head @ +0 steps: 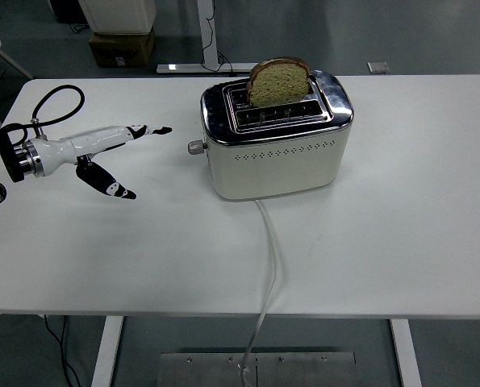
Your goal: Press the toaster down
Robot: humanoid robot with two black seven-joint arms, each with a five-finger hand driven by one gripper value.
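Our left hand [102,153] hovers over the tabletop [385,242] with fingers [147,130] spread and thumb dropped, holding nothing, its tips pointing toward the one toaster [276,143] and stopping short of its lever knob [194,147]. We count one slice of bread [279,81] standing upright in the rear of the toaster's two slots. One white cord [269,266] runs from the toaster over the near edge.

White robot hand [102,153], black fingertips, looped cable
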